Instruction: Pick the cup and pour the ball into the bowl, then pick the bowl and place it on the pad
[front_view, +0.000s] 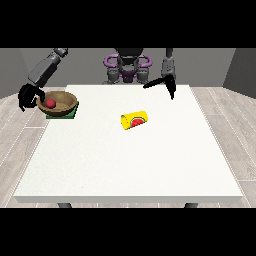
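Note:
A brown wooden bowl (60, 102) rests on a green pad (63, 115) at the table's left edge. Inside the bowl lies a red ball (50, 103). The hand at the view's left (27, 97) is at the bowl's left rim, its black fingers curled around that rim. A yellow cup (134, 120) with a red and green picture lies on its side near the table's middle, away from both hands. The hand at the view's right (168, 82) hangs above the table's far edge with straight fingers and holds nothing.
The white table (130, 165) spreads wide toward the camera. The robot's torso (127, 67) stands behind the far edge. Grey wooden floor surrounds the table.

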